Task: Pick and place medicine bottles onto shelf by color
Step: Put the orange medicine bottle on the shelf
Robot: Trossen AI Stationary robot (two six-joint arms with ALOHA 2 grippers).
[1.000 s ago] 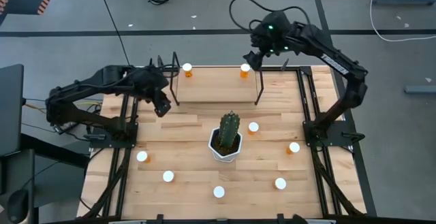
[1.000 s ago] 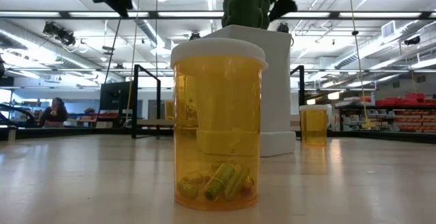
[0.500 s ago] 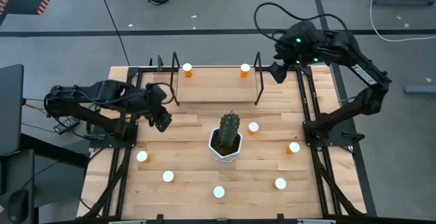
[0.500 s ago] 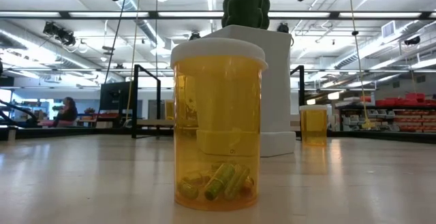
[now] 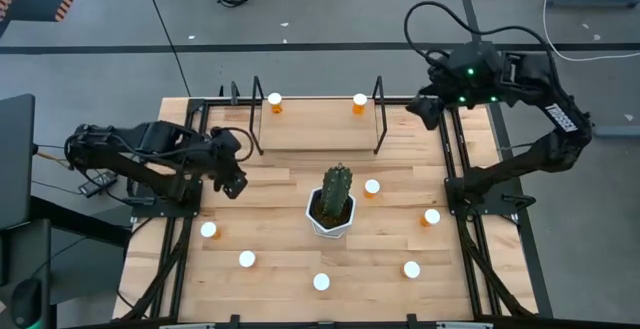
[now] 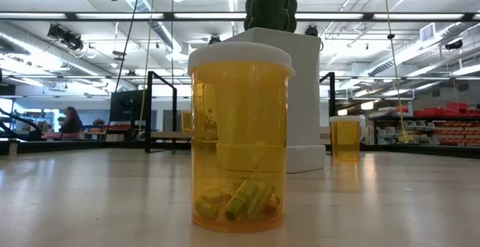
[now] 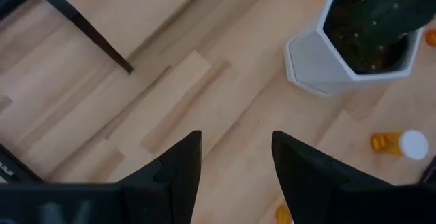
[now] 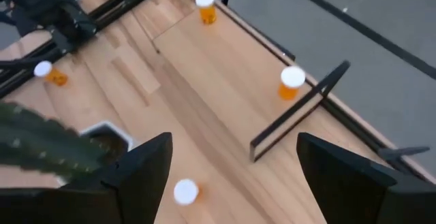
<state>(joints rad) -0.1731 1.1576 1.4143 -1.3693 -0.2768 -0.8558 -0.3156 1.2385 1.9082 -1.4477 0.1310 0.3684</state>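
Two bottles [image 5: 274, 100] are sitting on the shelf [image 5: 318, 129]; six more are standing on the desk [image 5: 270, 219] around the cactus [image 5: 335, 194]. Your left gripper [image 5: 237, 184] and right gripper [image 5: 418, 109] are hanging with jaws open, holding nothing.

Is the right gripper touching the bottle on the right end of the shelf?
Apart. The high view shows the right gripper off past the shelf's right end rods, with bare wood between it and that bottle.
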